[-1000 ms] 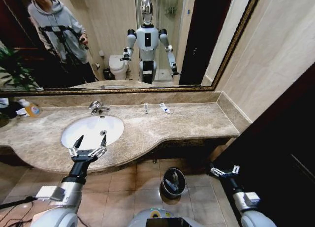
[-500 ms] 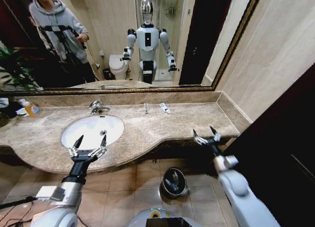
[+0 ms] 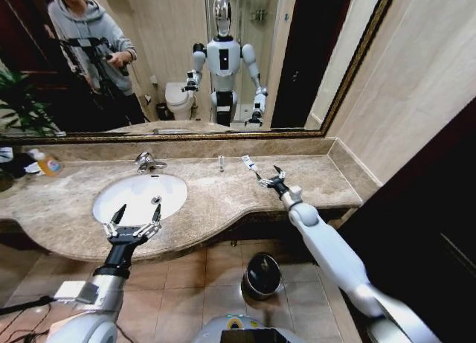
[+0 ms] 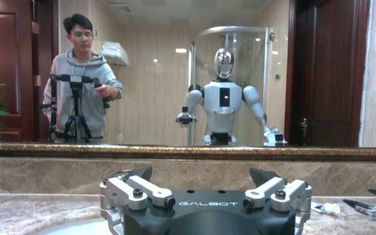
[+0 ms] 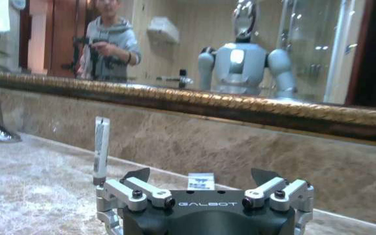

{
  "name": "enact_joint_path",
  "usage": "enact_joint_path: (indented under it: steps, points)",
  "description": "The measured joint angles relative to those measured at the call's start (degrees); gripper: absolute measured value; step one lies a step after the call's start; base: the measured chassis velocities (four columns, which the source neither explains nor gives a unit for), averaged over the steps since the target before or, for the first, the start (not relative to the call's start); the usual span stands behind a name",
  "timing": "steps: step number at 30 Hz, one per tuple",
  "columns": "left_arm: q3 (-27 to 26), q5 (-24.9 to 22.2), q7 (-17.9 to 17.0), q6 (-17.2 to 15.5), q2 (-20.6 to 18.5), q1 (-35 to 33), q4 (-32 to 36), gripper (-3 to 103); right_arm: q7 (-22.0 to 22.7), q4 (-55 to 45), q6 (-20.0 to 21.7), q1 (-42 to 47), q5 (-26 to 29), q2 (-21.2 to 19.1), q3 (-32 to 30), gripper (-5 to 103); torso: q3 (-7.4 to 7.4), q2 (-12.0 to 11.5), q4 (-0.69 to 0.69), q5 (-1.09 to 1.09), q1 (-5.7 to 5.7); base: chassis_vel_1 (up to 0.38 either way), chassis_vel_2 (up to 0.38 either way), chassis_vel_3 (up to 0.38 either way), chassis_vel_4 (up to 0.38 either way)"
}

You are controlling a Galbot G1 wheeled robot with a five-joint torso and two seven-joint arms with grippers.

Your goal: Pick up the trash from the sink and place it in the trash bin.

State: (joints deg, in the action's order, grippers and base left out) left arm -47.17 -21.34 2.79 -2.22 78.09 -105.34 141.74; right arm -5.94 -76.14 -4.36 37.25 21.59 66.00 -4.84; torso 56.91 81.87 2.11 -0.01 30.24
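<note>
Small white-blue sachet lies on the beige marble counter, right gripper just beside it.
Right jaws wide, empty; left gripper wide above the white oval sink.

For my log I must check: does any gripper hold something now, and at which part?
Nothing is held. The right gripper is open over the counter near the white-blue sachet; the left gripper is open at the sink front edge.

a white basin is set in a beige-brown veined marble surround. a chrome tap is seen. the bin is black and glossy. a white-blue sachet is seen. both grippers are silver with black tips.
</note>
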Motion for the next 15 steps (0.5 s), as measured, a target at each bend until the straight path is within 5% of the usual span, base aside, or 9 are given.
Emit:
enact_joint_path:
  steps: [15]
  points:
    - [0.0,0.0,0.0,0.0,0.0,0.0,0.0,100,3.1,11.6,4.6,-8.8,-2.6,6.1,6.3,100,-0.01,0.0,0.00,0.00,-0.01,0.000,0.000,0.000,0.000]
